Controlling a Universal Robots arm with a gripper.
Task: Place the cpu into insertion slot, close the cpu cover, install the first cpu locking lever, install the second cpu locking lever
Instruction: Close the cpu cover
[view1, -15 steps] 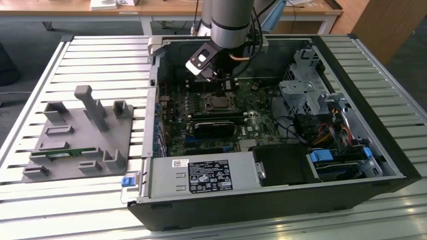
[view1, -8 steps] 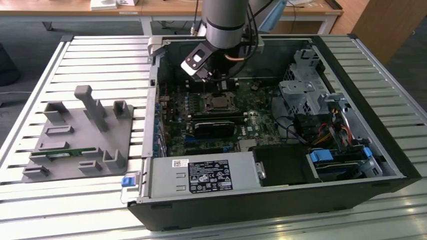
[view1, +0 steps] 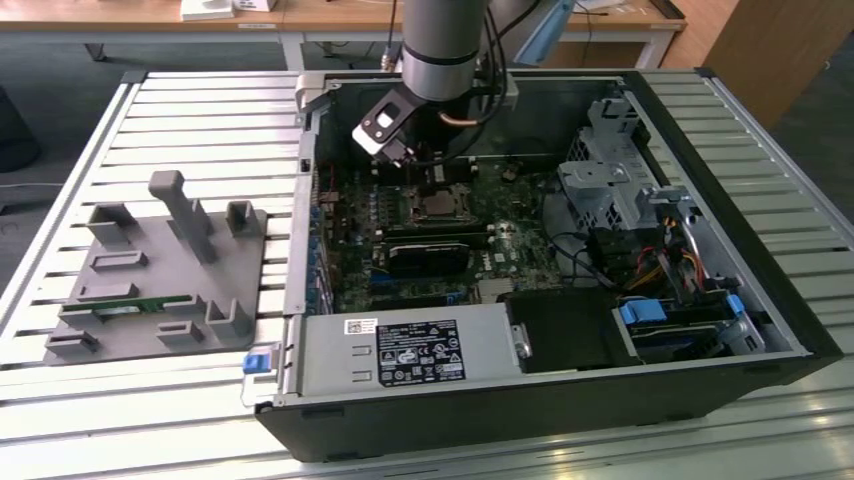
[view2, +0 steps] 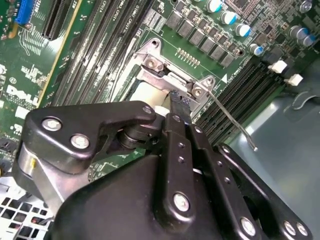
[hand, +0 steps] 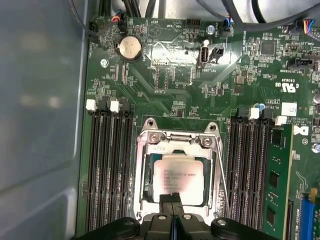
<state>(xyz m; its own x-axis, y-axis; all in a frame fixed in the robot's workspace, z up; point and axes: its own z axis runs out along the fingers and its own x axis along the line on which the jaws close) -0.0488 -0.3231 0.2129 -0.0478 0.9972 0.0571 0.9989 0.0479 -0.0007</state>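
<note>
Upper-middle in the exterior view, the gripper (view1: 430, 175), jaws seemingly pressed together, is hovering at the cpu cover (hand: 175, 147); slipping risks gouging the cpu (hand: 178, 175).

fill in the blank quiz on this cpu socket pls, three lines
1. The cpu lies ___ the slot.
2. The cover is ___ over the cpu, which shows through its window.
3. The gripper, at the cover's edge, has its fingers ___.
Missing words: in; closed; shut.
</note>
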